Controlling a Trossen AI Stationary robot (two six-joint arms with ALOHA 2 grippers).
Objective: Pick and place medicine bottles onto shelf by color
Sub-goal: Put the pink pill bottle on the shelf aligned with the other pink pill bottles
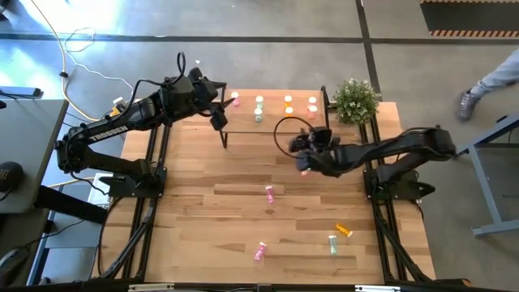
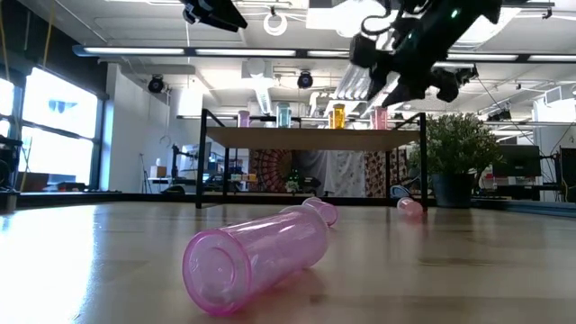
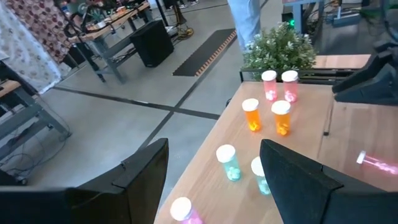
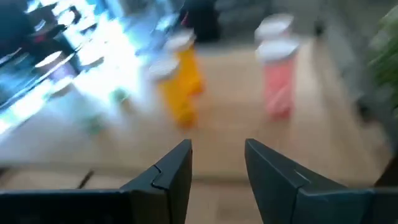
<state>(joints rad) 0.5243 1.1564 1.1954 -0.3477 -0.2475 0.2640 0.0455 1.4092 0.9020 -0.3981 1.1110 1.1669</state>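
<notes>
The shelf [image 1: 276, 126] stands at the table's far edge. Upright on it are a pink bottle [image 3: 181, 210], two green ones [image 3: 227, 162], two orange ones [image 3: 251, 114] and two salmon-red ones [image 3: 269, 84]. My left gripper [image 3: 214, 146] hovers open above the shelf's left end. My right gripper [image 4: 217, 146] is open and empty, raised in front of the shelf's right part [image 1: 305, 154]. Below it a pink bottle [image 1: 304, 170] lies on its side on the table. Two more pink bottles [image 1: 269, 193] [image 2: 256, 261], a green one [image 1: 332, 243] and an orange one [image 1: 344, 231] also lie on the table.
A small green potted plant [image 1: 355, 99] stands at the shelf's right end, close to my right arm. A person's legs [image 1: 486, 81] show on the floor beyond the table's far right corner. The table's left end [image 1: 186, 211] holds no bottles.
</notes>
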